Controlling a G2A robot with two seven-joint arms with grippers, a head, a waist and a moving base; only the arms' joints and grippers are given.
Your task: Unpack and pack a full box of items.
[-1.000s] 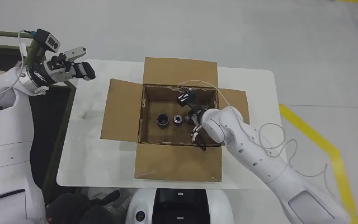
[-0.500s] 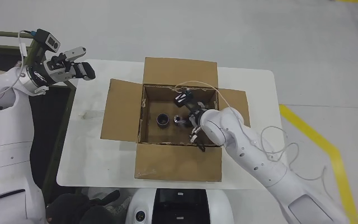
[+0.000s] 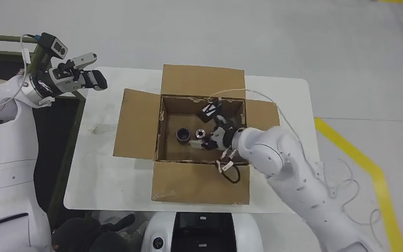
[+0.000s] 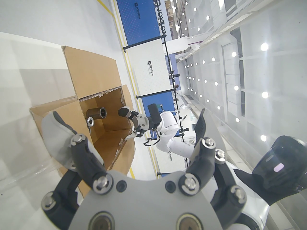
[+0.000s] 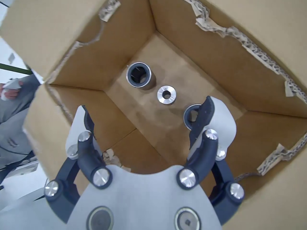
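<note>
Cardboard box (image 3: 203, 79) stands open on the table (image 3: 94, 164), all four flaps folded out, with three metal parts on its floor. They are a tall sleeve (image 5: 147, 83), a flat silver ring (image 5: 172, 96) just beside it, and a darker collar (image 5: 185, 118) partly hidden behind one finger. The right gripper (image 5: 145, 107) hangs at the box mouth above the parts, fingers spread wide and holding nothing. The left gripper (image 3: 94, 70), likewise spread and empty, is held well apart from the box, beyond the flap on its own side. Three hazards look likely from here. A spread finger could come down on the collar beneath it and shove it aside rather than straddle it. Smooth round metal could slip from the pads. The wrist or its looped cable (image 3: 230, 175) could snag the box's torn corrugated rim going in or out.
</note>
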